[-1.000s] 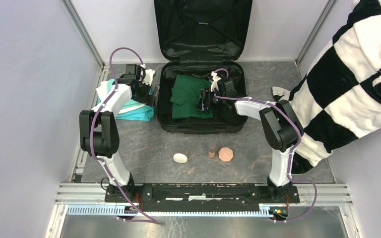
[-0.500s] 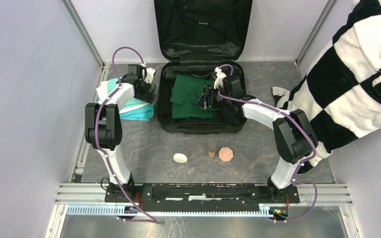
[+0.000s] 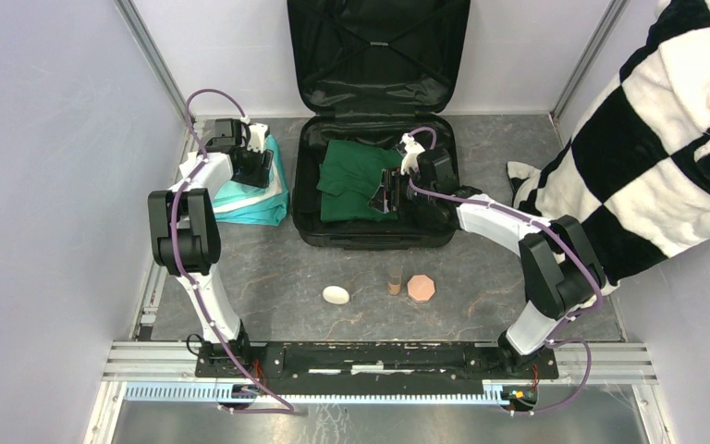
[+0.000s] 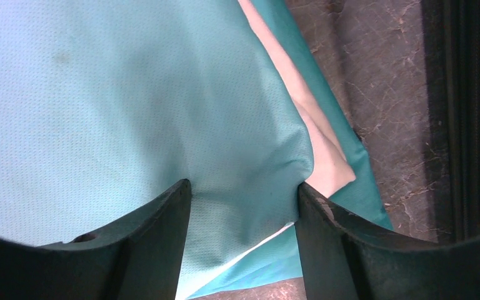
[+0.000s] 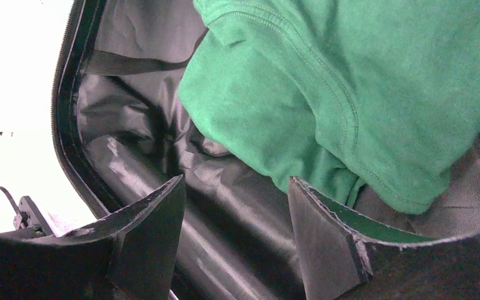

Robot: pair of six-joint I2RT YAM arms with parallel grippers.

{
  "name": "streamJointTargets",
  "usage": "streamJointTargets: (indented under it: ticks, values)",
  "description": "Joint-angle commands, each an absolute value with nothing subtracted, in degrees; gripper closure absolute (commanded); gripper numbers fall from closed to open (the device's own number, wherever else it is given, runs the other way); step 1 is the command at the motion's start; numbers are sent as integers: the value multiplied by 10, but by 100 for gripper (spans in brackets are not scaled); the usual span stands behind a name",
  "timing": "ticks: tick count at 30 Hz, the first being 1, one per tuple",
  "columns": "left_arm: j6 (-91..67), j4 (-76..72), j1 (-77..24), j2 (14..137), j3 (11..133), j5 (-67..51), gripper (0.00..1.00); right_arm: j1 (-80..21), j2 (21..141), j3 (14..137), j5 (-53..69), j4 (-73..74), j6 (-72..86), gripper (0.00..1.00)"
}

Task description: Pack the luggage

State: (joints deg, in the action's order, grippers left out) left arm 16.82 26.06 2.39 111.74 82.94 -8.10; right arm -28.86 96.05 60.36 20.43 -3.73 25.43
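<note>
The left gripper (image 4: 242, 187) has swung left and come down onto the folded teal fabric cloth (image 4: 131, 94). Its jaws have narrowed around a raised fold, though I cannot tell whether they clamp it yet. The large black hard-shell luggage (image 3: 370, 242) lies open just right of the cloth, with a dark green folded garment (image 3: 351, 180) inside. The right gripper (image 5: 236, 181) hangs over that garment, jaws apart and empty. The teal cloth looks next to be packed.

The top camera looks down over the whole bench (image 3: 268, 268), while the wrist cameras give close views: left onto teal cloth (image 4: 131, 94), right into the suitcase (image 5: 225, 206).
</note>
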Motion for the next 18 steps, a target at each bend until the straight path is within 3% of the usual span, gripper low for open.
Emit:
streamJointTargets:
  ticks: [1, 8, 18]
  values:
    - [158, 259, 26, 1123, 848, -126, 34, -289, 935, 593, 195, -43, 246, 32]
    - [144, 260, 25, 1130, 849, -151, 31, -289, 932, 582, 191, -44, 245, 34]
    - [135, 259, 23, 1139, 850, -163, 53, -289, 930, 577, 189, -48, 250, 40]
